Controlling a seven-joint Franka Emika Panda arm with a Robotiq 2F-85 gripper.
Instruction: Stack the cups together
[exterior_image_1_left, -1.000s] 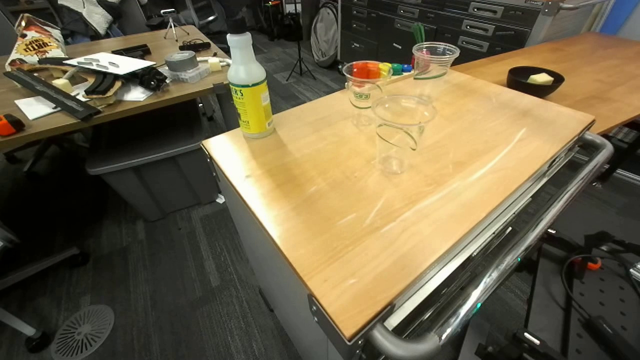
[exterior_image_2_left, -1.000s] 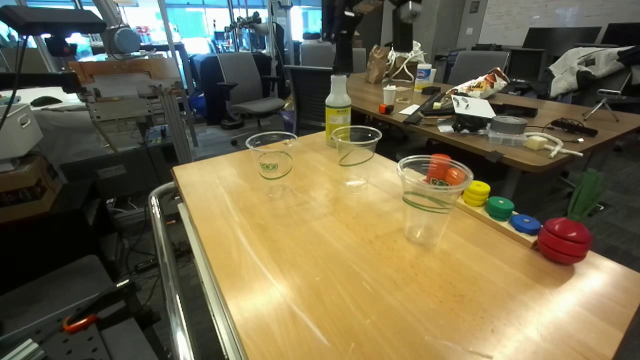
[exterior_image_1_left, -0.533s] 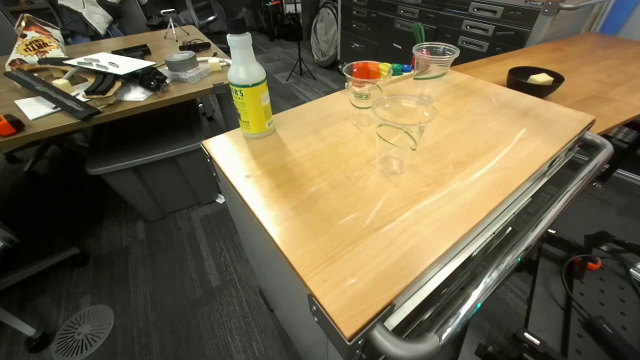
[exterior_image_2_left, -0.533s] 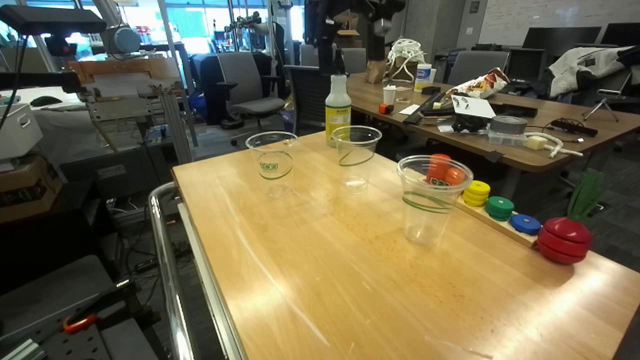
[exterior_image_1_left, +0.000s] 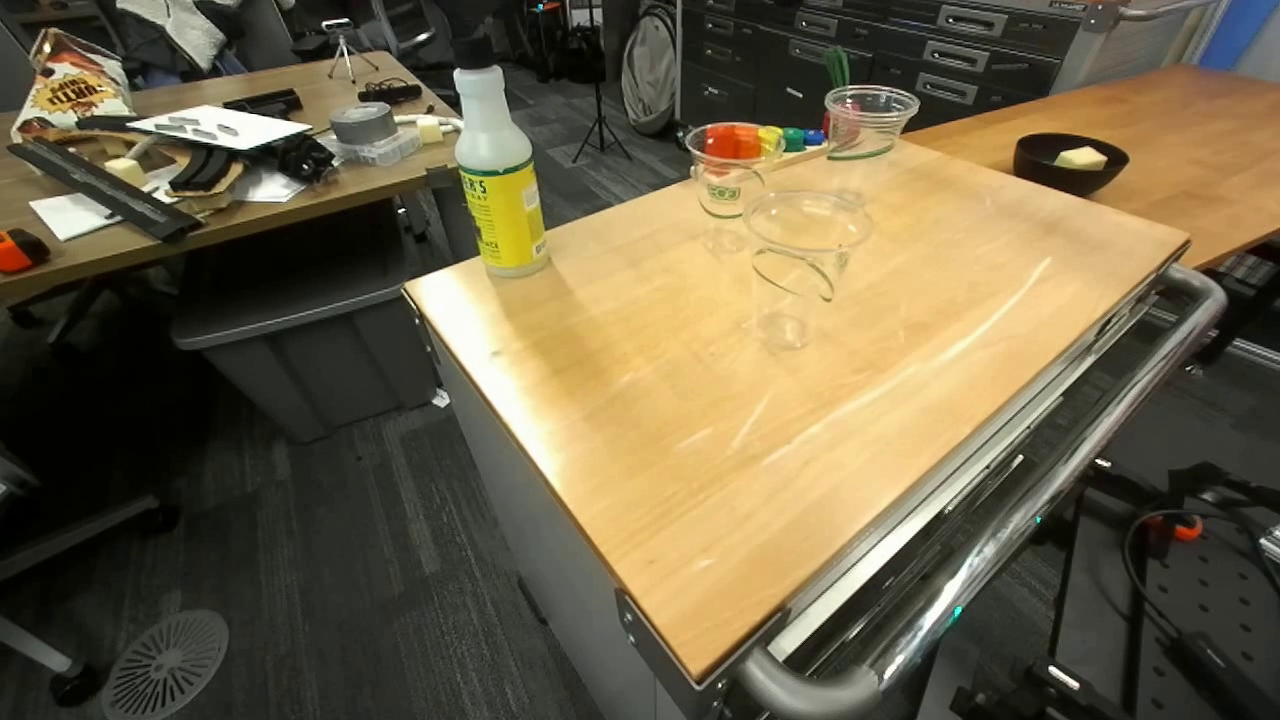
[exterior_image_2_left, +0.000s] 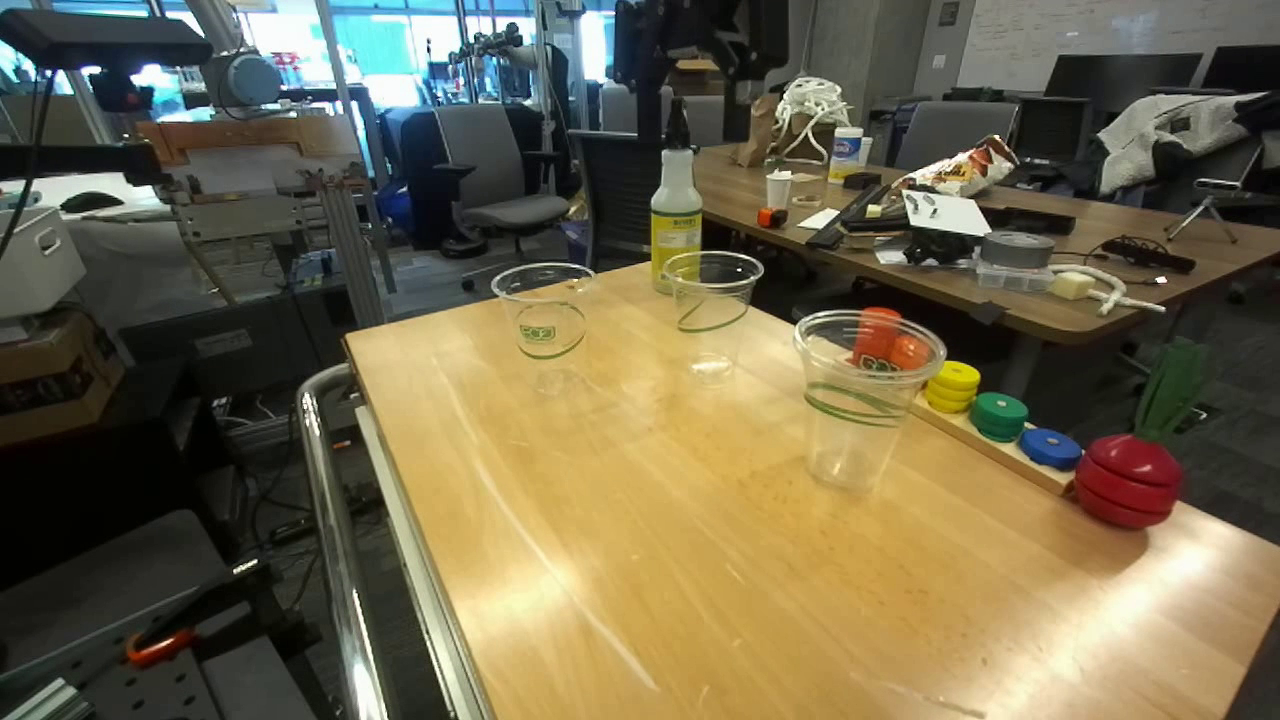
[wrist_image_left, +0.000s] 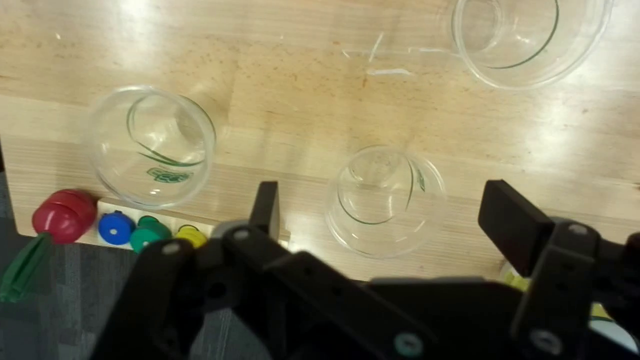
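Three clear cups stand upright and apart on a wooden cart top. In an exterior view they are a left cup (exterior_image_2_left: 538, 333), a middle cup (exterior_image_2_left: 712, 322) and a right cup (exterior_image_2_left: 850, 408); the right one shows doubled green lines, and I cannot tell whether several are nested there. My black gripper (exterior_image_2_left: 697, 120) hangs high over the far edge, behind the middle cup. In the wrist view the open gripper (wrist_image_left: 384, 206) has the middle cup (wrist_image_left: 372, 221) below, between its fingers in the picture, untouched. The left-hand cup (wrist_image_left: 169, 175) and the upper-right cup (wrist_image_left: 530, 55) lie outside them.
A yellow-labelled spray bottle (exterior_image_1_left: 505, 200) stands at the cart edge, overlapped by the gripper area in an exterior view. A row of coloured discs (exterior_image_2_left: 998, 415) and a red vegetable toy (exterior_image_2_left: 1130, 480) line the same edge. A metal handle (exterior_image_1_left: 1050, 480) runs along the opposite side.
In an exterior view the gripper has shifted left, to either side of the bottle's spray head. Its jaws stay open. Cups, bottle and toys have not moved.
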